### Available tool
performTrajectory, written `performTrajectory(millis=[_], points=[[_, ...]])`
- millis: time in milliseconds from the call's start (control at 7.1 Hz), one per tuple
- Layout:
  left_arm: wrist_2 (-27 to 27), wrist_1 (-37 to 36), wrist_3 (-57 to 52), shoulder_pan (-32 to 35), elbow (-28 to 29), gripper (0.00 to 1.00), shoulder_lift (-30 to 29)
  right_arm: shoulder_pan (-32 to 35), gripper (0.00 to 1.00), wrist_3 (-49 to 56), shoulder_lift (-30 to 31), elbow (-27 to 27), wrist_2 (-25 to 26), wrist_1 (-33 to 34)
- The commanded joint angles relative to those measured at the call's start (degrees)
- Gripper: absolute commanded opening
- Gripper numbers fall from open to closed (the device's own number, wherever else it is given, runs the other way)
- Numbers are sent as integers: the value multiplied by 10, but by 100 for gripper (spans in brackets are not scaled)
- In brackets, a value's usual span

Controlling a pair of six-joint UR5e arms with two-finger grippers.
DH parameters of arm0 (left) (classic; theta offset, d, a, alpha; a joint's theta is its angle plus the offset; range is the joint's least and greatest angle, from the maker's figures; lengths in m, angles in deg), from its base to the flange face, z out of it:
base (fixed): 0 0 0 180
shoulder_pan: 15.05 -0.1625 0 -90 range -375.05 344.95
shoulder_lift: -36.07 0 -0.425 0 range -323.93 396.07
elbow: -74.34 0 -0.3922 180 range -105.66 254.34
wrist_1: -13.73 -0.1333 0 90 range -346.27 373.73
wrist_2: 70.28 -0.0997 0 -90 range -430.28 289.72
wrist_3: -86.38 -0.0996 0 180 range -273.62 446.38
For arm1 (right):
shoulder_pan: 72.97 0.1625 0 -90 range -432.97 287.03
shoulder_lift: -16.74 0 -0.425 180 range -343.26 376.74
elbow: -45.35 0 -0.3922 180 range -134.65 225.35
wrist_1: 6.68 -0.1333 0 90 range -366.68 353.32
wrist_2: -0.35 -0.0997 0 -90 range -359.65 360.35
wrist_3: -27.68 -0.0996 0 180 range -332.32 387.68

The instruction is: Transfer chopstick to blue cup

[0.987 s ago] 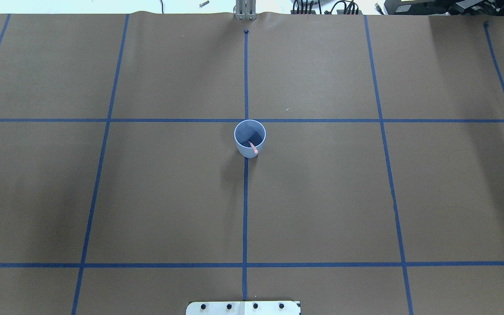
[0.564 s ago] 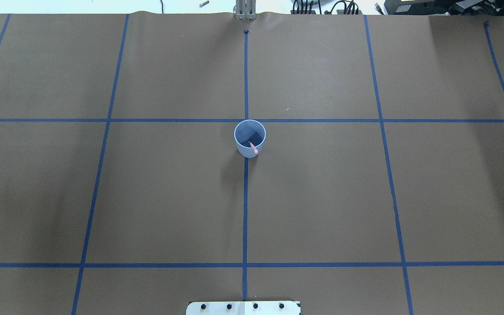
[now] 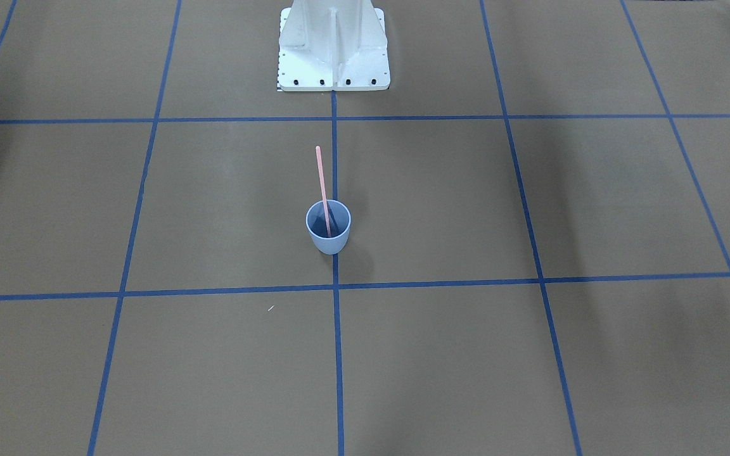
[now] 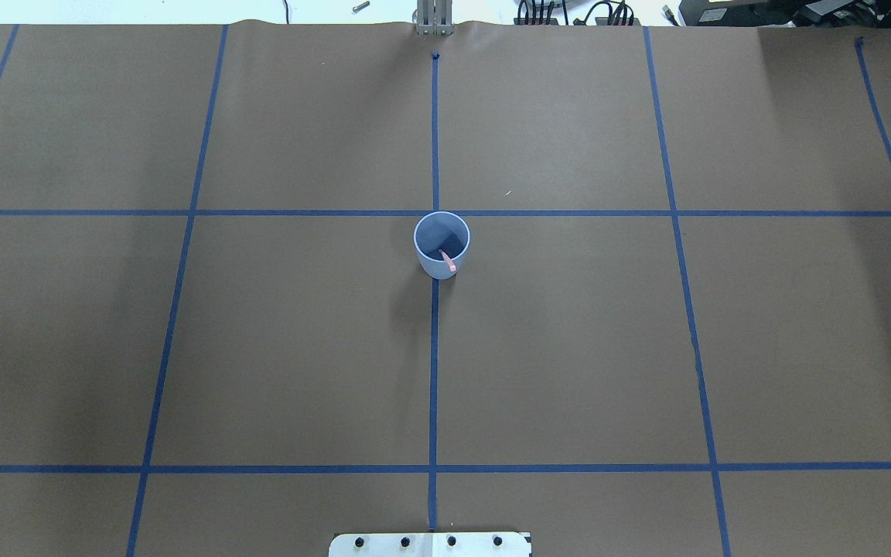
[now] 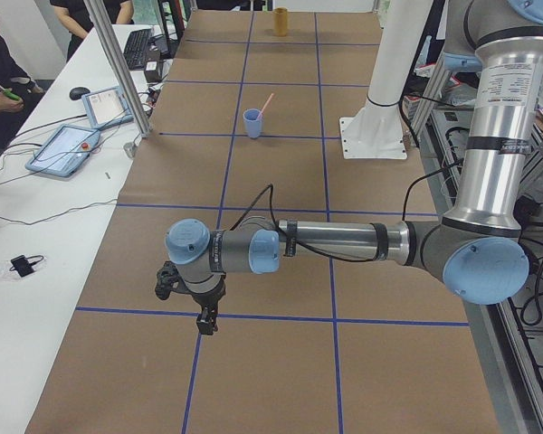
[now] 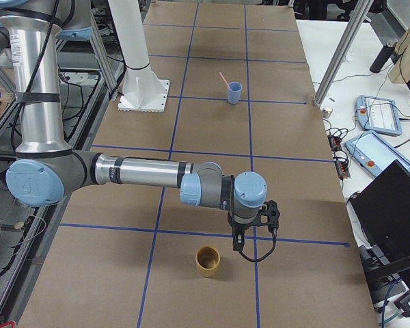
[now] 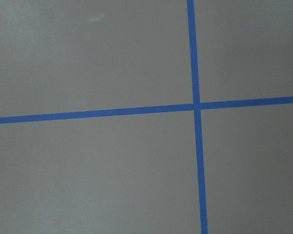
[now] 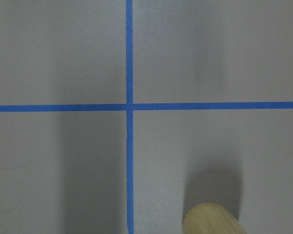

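Note:
The blue cup [image 3: 328, 243] stands upright at the table's middle, on the centre tape line; it also shows in the overhead view [image 4: 433, 268] and both side views [image 5: 252, 124] [image 6: 234, 93]. One pale-pink chopstick [image 3: 321, 180] stands in it, leaning toward the robot's base, with its top above the rim [image 4: 449, 262] [image 5: 266, 102] [image 6: 223, 78]. My left gripper [image 5: 204, 316] hangs over the table's left end, far from the cup. My right gripper [image 6: 249, 249] hangs over the right end. Both show only in the side views, so I cannot tell if they are open or shut.
A tan wooden cup [image 6: 207, 262] stands just beside my right gripper; it also shows in the right wrist view [image 8: 212, 222] and far off in the left side view [image 5: 281, 20]. The robot's white base [image 3: 333, 44] stands at the table's near edge. Operators' desks with tablets [image 5: 68, 145] line the far edge.

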Motion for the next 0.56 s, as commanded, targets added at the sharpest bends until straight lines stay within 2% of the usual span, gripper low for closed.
performTrajectory(millis=[0, 423], points=[[0, 1, -1, 0, 0, 98, 0, 0, 100, -1, 0, -2, 1, -3], [0, 1, -2, 0, 0, 98, 0, 0, 100, -3, -1, 2, 1, -3]])
